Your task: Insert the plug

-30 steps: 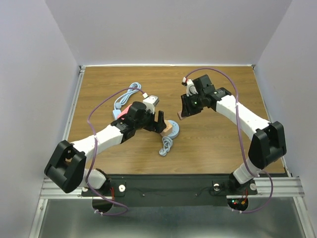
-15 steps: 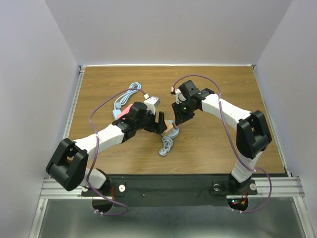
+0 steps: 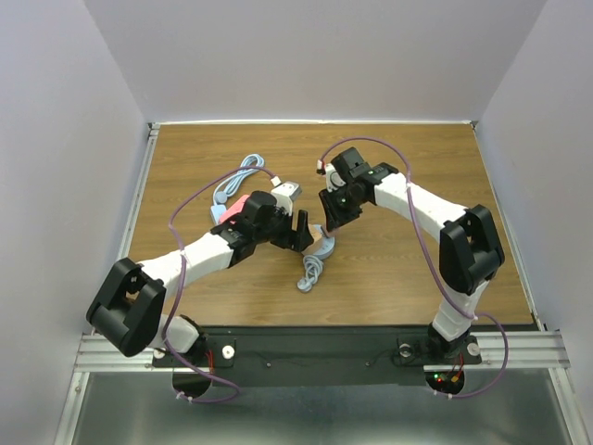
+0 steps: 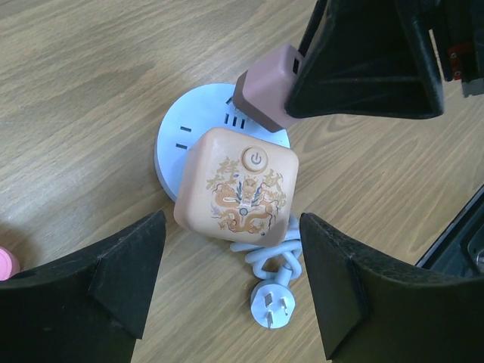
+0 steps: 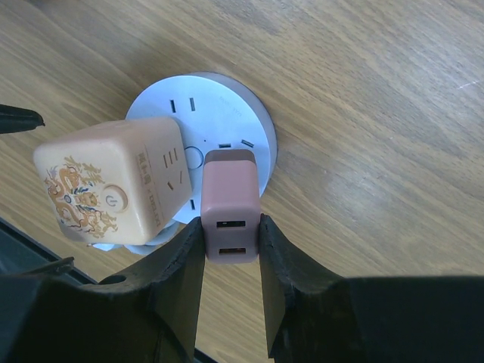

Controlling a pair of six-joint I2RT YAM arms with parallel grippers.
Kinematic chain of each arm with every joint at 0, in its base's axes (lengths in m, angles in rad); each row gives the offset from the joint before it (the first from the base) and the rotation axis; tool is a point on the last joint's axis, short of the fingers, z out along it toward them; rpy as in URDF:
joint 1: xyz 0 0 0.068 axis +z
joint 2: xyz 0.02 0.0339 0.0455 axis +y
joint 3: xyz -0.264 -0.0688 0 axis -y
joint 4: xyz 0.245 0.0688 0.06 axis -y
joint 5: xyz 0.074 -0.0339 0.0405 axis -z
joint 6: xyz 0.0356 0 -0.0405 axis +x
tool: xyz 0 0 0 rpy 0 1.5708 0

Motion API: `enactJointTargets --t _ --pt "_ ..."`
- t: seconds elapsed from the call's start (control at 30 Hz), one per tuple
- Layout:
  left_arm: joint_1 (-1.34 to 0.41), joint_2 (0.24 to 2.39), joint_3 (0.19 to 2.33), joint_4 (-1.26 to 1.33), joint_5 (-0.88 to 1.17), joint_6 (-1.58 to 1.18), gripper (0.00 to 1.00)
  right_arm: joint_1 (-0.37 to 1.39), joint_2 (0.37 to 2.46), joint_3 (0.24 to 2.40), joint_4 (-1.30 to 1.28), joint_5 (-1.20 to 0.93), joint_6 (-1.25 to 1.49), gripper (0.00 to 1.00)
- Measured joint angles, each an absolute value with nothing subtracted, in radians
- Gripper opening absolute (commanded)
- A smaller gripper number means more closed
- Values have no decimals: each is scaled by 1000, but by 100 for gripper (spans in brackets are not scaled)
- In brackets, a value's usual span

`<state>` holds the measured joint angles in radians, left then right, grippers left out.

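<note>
Brown wood-grain tabletop [image 3: 417,158] fills my overhead feed, boxed in by plain white walls, and both arms meet near its middle.

The dusty-pink rectangular charger plug [image 5: 229,204] is pinched between the right gripper [image 5: 230,231] fingers, one pad on each long side. Its two USB ports face my right wrist camera. Its far end sits over the round pale-blue socket disc [image 5: 227,113], close to a set of slots near the rim. I cannot tell from any feed whether the prongs are in a slot. From the left wrist camera the plug [image 4: 268,87] looks tilted above the disc's [image 4: 189,128] edge, with bare slots showing just under it.

A peach cube-shaped adapter [image 4: 238,185], printed with a gold dragon pattern and a round power button, stands plugged onto the same disc, just beside the pink plug.

The left gripper [image 4: 231,227] hovers over that cube with its jaws spread wide, one finger on either side, touching nothing that I can see.

A bundled white cable [image 3: 310,273] lies against the disc on the near side, ending in a white three-pin plug [image 4: 272,306].

Farther left on the table I see a coiled light-blue cable [image 3: 236,181] and a small white block [image 3: 287,188]. A pink object [image 3: 233,206] is mostly hidden by the left arm.
</note>
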<state>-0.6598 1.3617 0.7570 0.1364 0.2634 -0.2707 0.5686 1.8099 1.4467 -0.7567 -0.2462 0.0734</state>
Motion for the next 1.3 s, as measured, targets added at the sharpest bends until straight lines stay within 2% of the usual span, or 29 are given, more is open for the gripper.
enactJointTargets --t 1.1,1.3 --pt "-674 1398 757 130 271 -262 81 599 1900 1533 -768 -258 15 0" --pt "-675 1419 757 130 264 -254 77 606 1918 1558 -774 -258 13 0"
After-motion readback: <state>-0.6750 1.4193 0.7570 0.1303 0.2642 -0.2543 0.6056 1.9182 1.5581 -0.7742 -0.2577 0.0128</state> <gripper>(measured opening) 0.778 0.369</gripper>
